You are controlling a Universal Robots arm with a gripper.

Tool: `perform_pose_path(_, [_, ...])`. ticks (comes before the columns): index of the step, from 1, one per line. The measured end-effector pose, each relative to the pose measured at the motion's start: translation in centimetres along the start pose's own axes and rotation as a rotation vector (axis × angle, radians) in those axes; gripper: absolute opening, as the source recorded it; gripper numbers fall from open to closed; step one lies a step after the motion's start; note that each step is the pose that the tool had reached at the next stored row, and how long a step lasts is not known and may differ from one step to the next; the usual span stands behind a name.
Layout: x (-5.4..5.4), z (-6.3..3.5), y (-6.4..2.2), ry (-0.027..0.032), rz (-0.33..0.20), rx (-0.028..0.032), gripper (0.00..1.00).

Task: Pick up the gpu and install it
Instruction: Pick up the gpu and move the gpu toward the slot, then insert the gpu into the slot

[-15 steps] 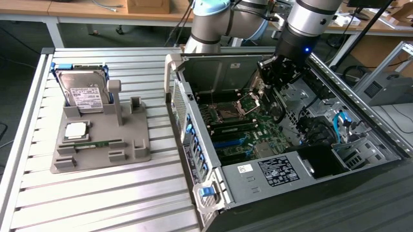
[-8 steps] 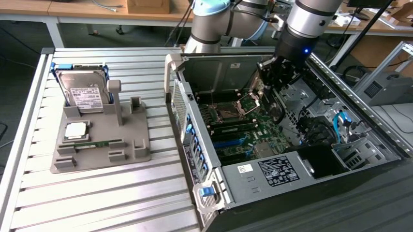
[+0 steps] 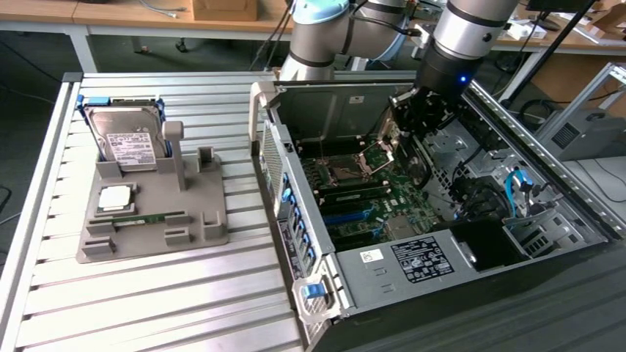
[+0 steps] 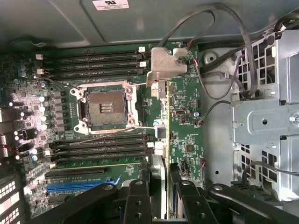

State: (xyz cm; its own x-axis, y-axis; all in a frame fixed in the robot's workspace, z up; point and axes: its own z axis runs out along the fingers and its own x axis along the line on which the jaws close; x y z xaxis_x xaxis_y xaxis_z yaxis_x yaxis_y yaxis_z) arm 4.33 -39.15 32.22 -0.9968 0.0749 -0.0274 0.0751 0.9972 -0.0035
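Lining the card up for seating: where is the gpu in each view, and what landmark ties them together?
Exterior view: the gpu hangs in the gripper inside the open computer case, above the motherboard.
Wrist view: the gpu runs edge-on out from between the fingers, silver bracket at its far end.
Shared landmark: the empty CPU socket.

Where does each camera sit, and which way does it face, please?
Exterior view: high up, looking down on the slatted table, the hard drive and the open computer case; the arm reaches into the case.
Wrist view: on the wrist, looking past the gripper, shut on the gpu, down at the motherboard.
Shared: the CPU socket and the case interior.
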Motion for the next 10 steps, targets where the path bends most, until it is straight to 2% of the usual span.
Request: perform_pose_path(10, [0.0,0.01,0.0,0.0,0.0,-0.0002,0.27])
